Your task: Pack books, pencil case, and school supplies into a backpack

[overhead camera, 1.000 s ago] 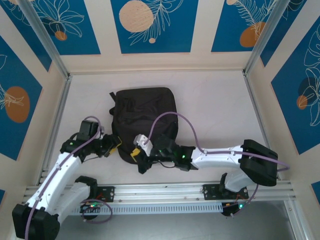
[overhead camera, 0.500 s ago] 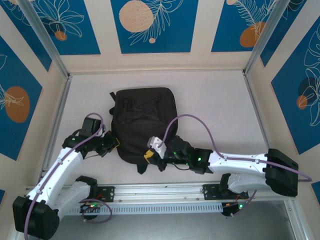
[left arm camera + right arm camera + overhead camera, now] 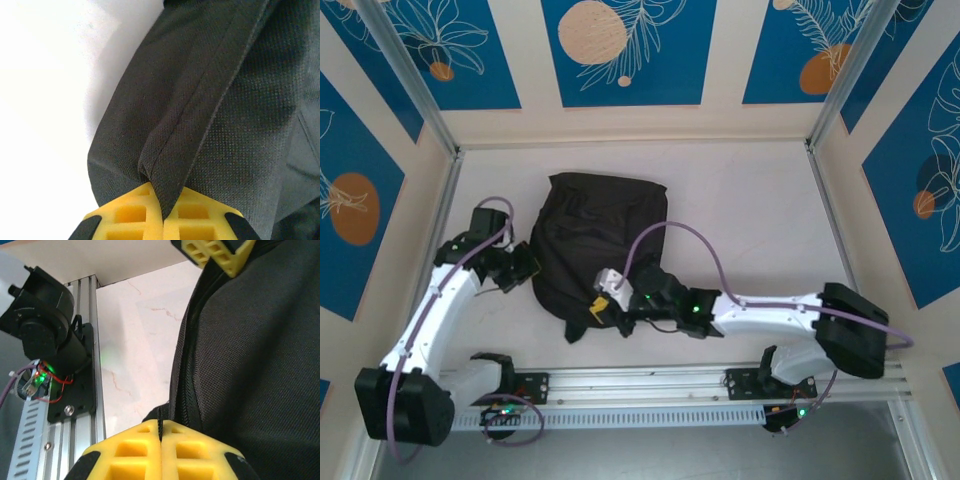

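Observation:
The black backpack (image 3: 605,230) lies bunched in the middle of the table. My left gripper (image 3: 527,268) is at its left edge, shut on a fold of the black fabric (image 3: 175,150); in the left wrist view the gripper (image 3: 165,212) pinches that fold between yellow pads. My right gripper (image 3: 603,305) is at the bag's near edge. It is shut on a thin black tab beside the zip (image 3: 182,390), seen between its yellow pads (image 3: 160,432). The left gripper's yellow fingers (image 3: 220,255) show at the top of the right wrist view. The books, pencil case and school supplies are out of view.
An aluminium rail (image 3: 650,382) runs along the near edge, with the left arm's black base motor (image 3: 45,325) bolted to it. Blue patterned walls enclose the table on three sides. Bare pale table (image 3: 750,210) lies to the right of the bag.
The left gripper has shut on the bag's left edge and pulled up and to the left. The bag has bunched and shifted left. The right gripper moved slightly left with the tab.

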### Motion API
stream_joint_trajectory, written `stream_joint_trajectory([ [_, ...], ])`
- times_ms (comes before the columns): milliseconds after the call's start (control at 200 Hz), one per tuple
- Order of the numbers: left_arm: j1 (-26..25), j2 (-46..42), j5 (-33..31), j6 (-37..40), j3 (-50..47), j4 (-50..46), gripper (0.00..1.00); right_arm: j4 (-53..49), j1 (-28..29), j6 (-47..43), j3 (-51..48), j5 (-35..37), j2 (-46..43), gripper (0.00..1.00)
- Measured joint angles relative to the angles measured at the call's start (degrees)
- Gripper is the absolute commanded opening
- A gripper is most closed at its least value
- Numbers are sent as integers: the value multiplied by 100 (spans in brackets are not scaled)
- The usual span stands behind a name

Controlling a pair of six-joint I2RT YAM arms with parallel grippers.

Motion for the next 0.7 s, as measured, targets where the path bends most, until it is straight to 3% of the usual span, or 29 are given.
stream_joint_trajectory([
  [95, 146, 142, -17, 96, 125, 87, 34, 52, 55, 15, 496, 26, 562, 0],
  [170, 177, -55, 57, 33, 120, 199, 44, 24, 96, 42, 811, 114, 883, 0],
  [435, -44, -1650, 125, -236, -389, 55, 50, 7, 284, 0, 1185, 372, 1318, 0],
  [700, -365, -1700, 109, -649, -1099, -192, 47, 7, 284, 7, 1185, 400, 1349, 0],
])
